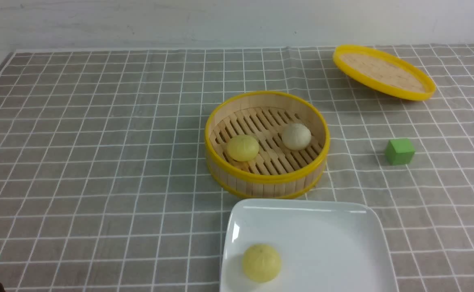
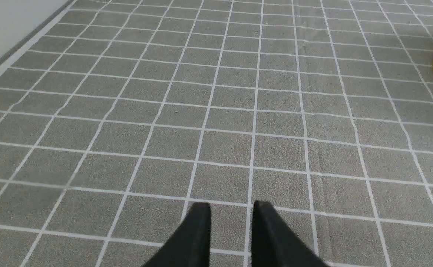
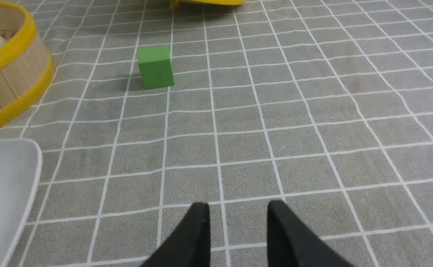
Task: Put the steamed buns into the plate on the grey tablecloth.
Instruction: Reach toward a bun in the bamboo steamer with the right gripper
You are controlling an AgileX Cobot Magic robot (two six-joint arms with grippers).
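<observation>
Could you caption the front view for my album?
One steamed bun on the square white plate, two more in the bamboo steamer basket.

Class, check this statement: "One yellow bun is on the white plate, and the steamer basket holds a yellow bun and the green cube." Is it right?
Not quite: beside the yellow bun, the basket holds a whitish bun, not the green cube, which sits on the cloth, as the front view shows.

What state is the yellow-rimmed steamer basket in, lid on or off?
Lid off: the basket is open, showing its slatted floor and two buns, and the lid lies apart, beyond the green cube.
</observation>
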